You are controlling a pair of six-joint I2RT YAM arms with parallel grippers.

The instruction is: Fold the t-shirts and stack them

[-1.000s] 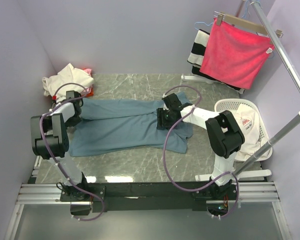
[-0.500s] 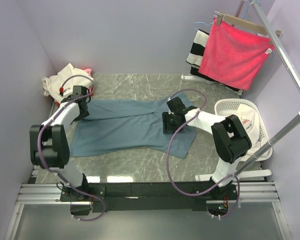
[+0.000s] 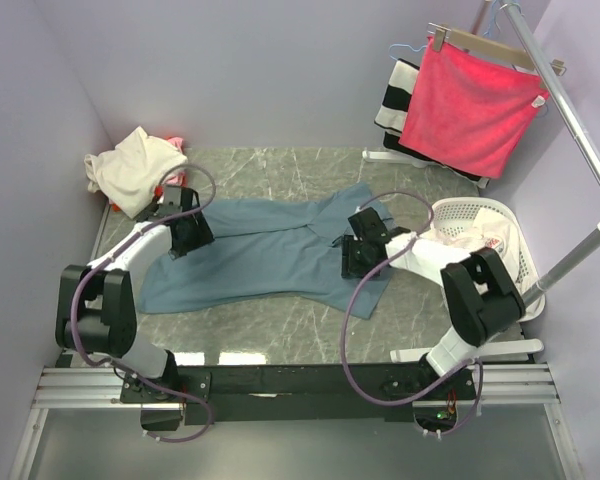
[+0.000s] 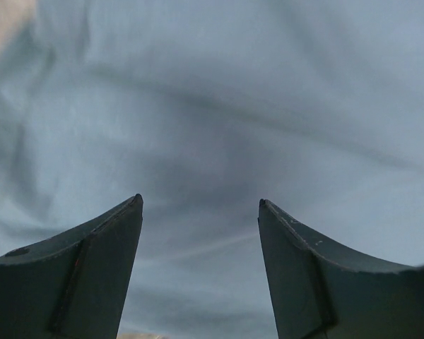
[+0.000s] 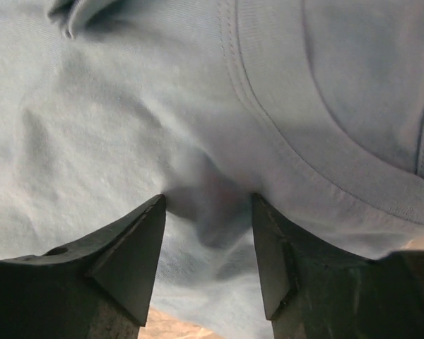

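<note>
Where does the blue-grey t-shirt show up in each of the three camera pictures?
Top external: the blue-grey t-shirt lies spread across the middle of the table.
Left wrist: it fills the frame beyond the left end effector.
Right wrist: it fills the frame, neckband upper right, beyond the right end effector.
Shared landmark: both end effectors, seen from above over the shirt's two ends.

No legible text; red print on white t-shirt (image 3: 485,238) unreadable.
</note>
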